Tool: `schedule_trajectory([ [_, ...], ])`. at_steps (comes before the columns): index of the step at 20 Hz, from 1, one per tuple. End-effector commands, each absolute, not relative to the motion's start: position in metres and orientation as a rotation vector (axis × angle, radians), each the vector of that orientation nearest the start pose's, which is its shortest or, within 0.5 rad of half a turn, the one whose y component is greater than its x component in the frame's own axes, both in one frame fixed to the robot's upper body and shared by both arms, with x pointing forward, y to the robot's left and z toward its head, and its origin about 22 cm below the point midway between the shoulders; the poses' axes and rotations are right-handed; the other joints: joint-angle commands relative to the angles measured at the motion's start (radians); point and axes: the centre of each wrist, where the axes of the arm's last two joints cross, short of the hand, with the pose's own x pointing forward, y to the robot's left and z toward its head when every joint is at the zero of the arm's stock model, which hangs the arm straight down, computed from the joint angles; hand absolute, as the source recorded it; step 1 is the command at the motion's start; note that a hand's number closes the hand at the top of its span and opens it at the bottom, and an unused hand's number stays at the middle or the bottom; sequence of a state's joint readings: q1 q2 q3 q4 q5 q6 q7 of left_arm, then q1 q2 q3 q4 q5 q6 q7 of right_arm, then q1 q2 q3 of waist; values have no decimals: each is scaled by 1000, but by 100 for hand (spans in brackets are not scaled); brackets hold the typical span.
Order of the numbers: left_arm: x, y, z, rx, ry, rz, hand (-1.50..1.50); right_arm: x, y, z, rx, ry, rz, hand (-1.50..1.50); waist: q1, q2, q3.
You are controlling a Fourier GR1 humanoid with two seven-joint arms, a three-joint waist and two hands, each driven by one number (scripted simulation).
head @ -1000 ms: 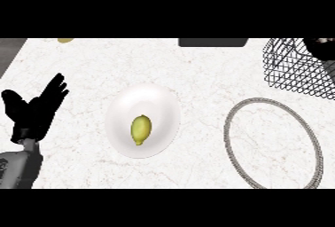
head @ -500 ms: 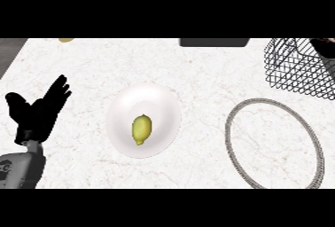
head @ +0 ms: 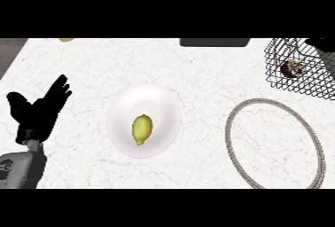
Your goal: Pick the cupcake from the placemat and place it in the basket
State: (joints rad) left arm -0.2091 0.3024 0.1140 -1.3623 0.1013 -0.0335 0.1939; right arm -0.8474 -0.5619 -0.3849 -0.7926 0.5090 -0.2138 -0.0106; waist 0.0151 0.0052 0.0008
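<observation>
- At the far left I see my left hand (head: 40, 108) resting over the worktop (head: 203, 75), fingers straight and spread, pointing up and holding nothing; its grey forearm (head: 20, 170) comes in at the lower left corner.
- Along the top edge, left of centre, a small yellowish thing (head: 66, 40) shows only in part; I cannot tell what it is.
- Near the middle lies a white plate (head: 160, 104), and on it a yellow-green lemon (head: 142, 128) lying lengthwise, a little below the plate's centre.
- At the top edge, right of centre, sits a dark flat object (head: 215, 42), cut off by the view.
- To the right of the plate lies the placemat (head: 239, 115), which I read as a round grey ring; marble shows inside it.
- At the upper right stands the wire basket (head: 307, 84), and the cupcake (head: 292, 68) is inside it, dark with pale specks, seen through the mesh.
- A black shape (head: 322, 44) is at the top right corner above the basket; I take it for my right hand, but I cannot tell how its fingers stand.
</observation>
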Motion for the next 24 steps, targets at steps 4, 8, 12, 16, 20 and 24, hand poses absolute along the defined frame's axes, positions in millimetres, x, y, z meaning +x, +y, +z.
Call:
schedule_trajectory([
  [4,306,312,51,202,-1395,-70,0,406,-404,203,-953,-1660,-143,-150,-12,-5,0],
  [8,295,301,38,165,-1379,-60,0,381,-452,200,-885,-1668,-382,-150,-18,-6,1],
  [12,287,325,32,195,-1388,-84,0,342,-511,202,-865,-1654,-482,-150,-10,-1,1],
  [16,283,316,27,168,-1373,-94,0,294,-559,205,-798,-1649,-432,-150,-17,-4,1],
  [20,293,322,34,200,-1390,-71,0,246,-599,195,-777,-1591,-311,-150,-17,2,2],
  [24,290,324,32,184,-1392,-65,0,209,-622,182,-751,-1599,-275,-150,-8,3,3],
])
